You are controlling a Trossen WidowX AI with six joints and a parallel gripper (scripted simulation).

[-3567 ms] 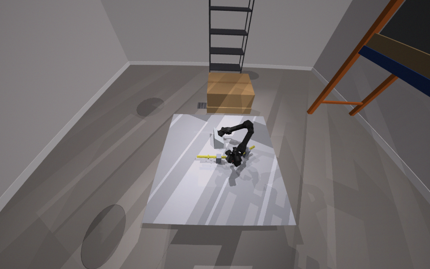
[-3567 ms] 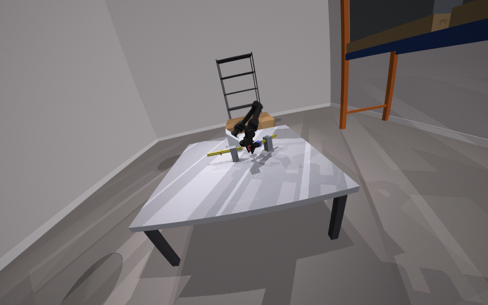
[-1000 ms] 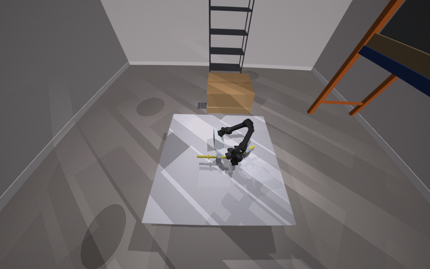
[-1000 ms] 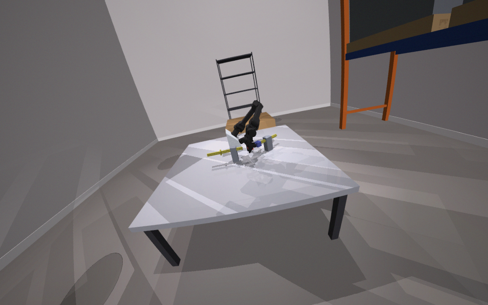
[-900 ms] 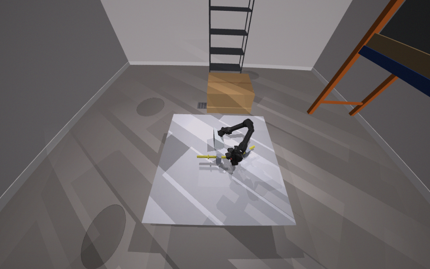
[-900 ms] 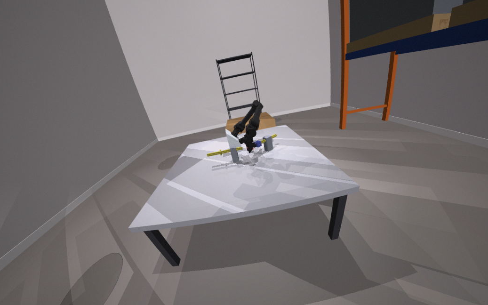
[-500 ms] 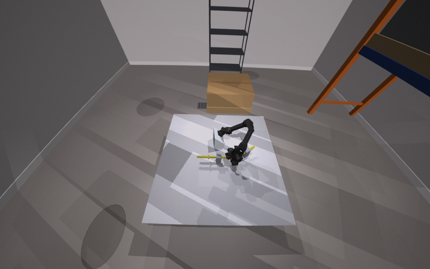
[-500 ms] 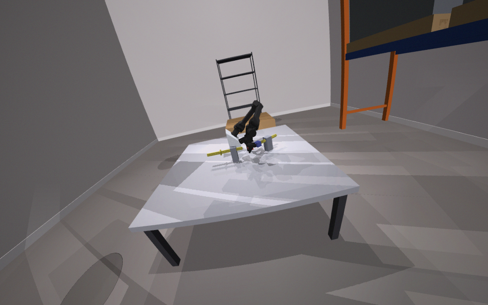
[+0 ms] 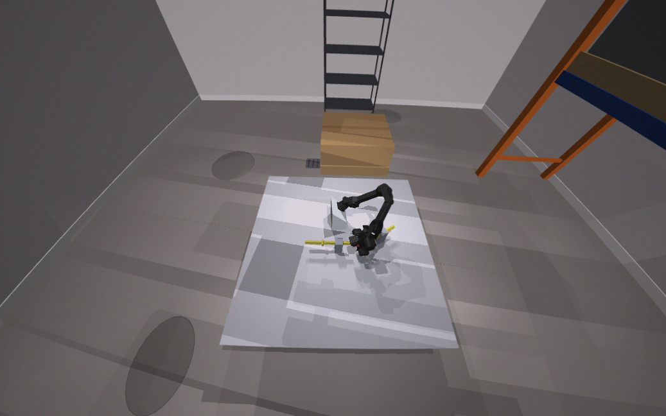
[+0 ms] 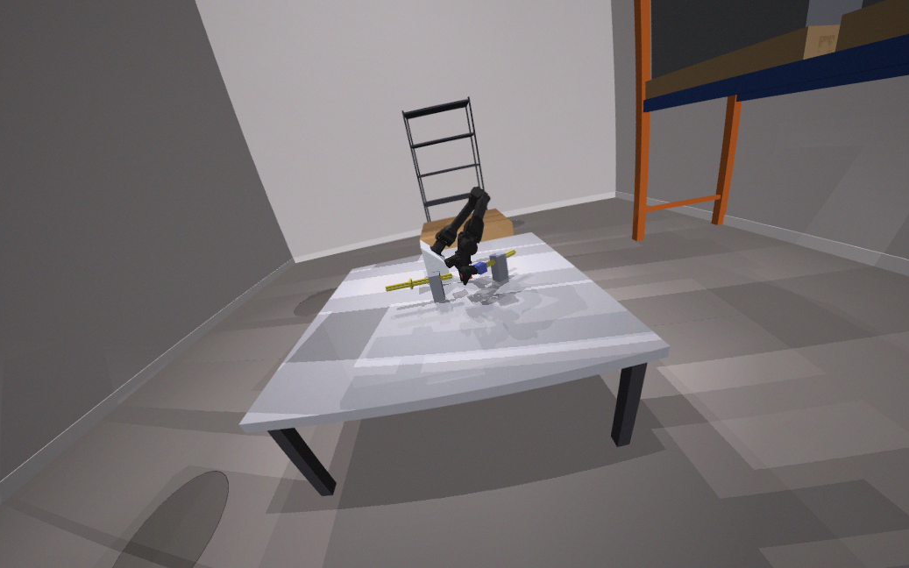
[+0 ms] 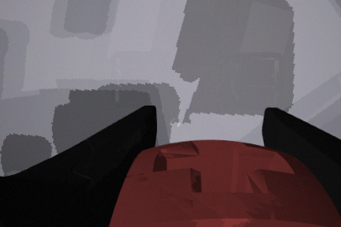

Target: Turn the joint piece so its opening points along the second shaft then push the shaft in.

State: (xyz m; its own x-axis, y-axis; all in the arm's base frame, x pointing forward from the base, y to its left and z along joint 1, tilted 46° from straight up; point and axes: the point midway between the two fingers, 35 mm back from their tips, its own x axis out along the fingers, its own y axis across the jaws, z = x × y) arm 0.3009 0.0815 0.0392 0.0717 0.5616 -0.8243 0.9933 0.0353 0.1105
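My gripper (image 9: 361, 249) (image 10: 465, 276) (image 11: 210, 118) is shut on the dark red square joint piece (image 11: 221, 202). It holds the piece low over the white table (image 9: 273, 310) (image 10: 443, 367), between the two grey blocks. A long yellow shaft (image 9: 319, 242) (image 10: 408, 284) runs through the left grey block (image 9: 336, 248) (image 10: 437, 288) and sticks out far to the left. A short yellow shaft (image 9: 390, 228) (image 10: 509, 254) comes out of the right grey block (image 10: 499, 266). A blue part (image 10: 479, 266) sits between that block and my fingers.
The arm's base (image 9: 344, 202) stands behind the blocks next to a white wedge-shaped panel (image 9: 333, 216) (image 10: 431, 262). A cardboard box (image 9: 356, 144) and a black shelf rack (image 9: 358, 51) stand on the floor beyond the table. An orange and blue rack (image 9: 583, 103) is at the right.
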